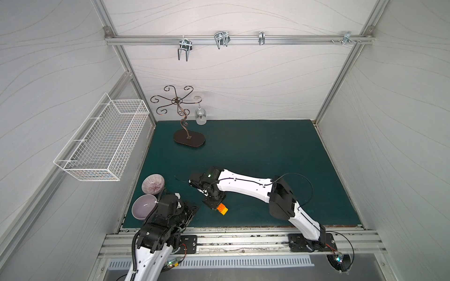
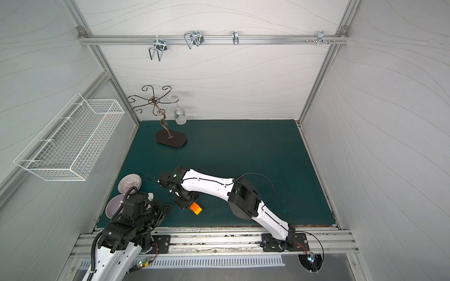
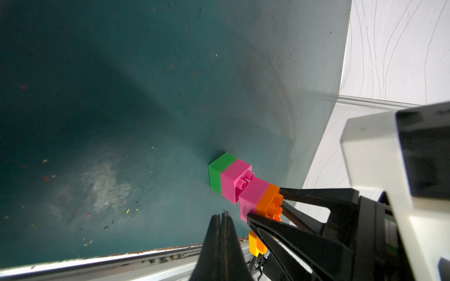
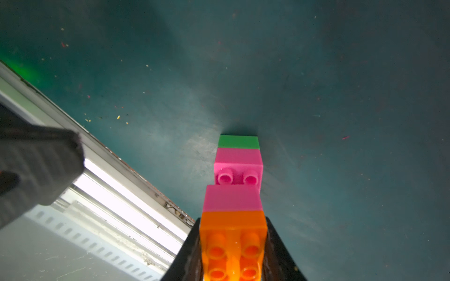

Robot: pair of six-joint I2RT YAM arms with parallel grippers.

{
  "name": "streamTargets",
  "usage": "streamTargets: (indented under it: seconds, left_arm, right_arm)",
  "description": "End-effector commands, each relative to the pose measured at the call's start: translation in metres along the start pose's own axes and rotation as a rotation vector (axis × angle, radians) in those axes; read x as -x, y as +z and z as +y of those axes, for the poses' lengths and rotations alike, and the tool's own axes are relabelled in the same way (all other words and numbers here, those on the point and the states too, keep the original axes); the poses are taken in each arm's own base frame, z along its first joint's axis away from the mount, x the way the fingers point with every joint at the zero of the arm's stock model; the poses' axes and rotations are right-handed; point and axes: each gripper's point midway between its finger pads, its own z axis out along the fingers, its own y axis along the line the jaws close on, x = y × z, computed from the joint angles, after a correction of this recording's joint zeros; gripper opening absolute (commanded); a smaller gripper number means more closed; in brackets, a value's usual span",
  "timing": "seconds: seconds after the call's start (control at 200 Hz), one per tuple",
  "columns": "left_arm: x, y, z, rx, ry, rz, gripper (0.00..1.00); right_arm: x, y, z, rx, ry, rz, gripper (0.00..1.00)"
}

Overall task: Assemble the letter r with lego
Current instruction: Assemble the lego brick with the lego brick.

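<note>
The letter r is a joined stack of lego. A green brick (image 4: 238, 141) is at its mat end, then a magenta brick (image 4: 238, 160), a second magenta brick (image 4: 232, 198) set half a brick off, and the orange brick (image 4: 232, 233) on top. My right gripper (image 4: 232, 220) is shut on the orange brick's sides. In the left wrist view a yellow brick (image 3: 253, 243) hangs under the orange brick's (image 3: 267, 202) free end. Both top views show only the orange brick (image 1: 221, 207) and yellow brick (image 1: 224, 212) beneath the right gripper (image 1: 215, 205). My left gripper (image 3: 222, 216) is shut and empty, just left of the stack.
Two bowls, one striped (image 1: 153, 184) and one lilac (image 1: 143, 206), sit at the mat's left edge beside the left arm. A metal stand (image 1: 188, 140) with a hanging glass (image 1: 200, 114) is at the back left. A wire basket (image 1: 104, 141) hangs on the left wall. The mat's front rail (image 1: 243, 233) is close.
</note>
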Motion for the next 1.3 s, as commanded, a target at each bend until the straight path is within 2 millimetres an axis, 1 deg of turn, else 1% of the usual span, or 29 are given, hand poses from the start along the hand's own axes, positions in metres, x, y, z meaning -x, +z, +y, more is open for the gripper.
streamTargets:
  seconds: [0.0, 0.22, 0.585, 0.995, 1.295]
  left_arm:
    - [-0.001, -0.002, -0.007, -0.023, 0.006, 0.006, 0.0]
    - [-0.001, -0.002, -0.007, -0.024, 0.006, 0.01, 0.0]
    - [-0.001, -0.002, -0.007, -0.024, 0.007, 0.01, 0.0]
    - [-0.001, -0.001, -0.007, -0.025, 0.007, 0.011, 0.0]
    - [-0.001, -0.001, -0.008, -0.026, 0.009, 0.01, 0.0]
  right_arm:
    - [-0.003, 0.007, -0.002, -0.024, -0.005, 0.031, 0.0]
    - [-0.006, 0.012, -0.005, -0.038, -0.01, 0.053, 0.0]
    - [-0.012, 0.026, -0.007, -0.059, -0.008, 0.095, 0.0]
    - [-0.009, 0.017, -0.017, -0.12, -0.01, 0.089, 0.0]
    - [-0.007, 0.013, -0.012, -0.091, 0.003, 0.084, 0.0]
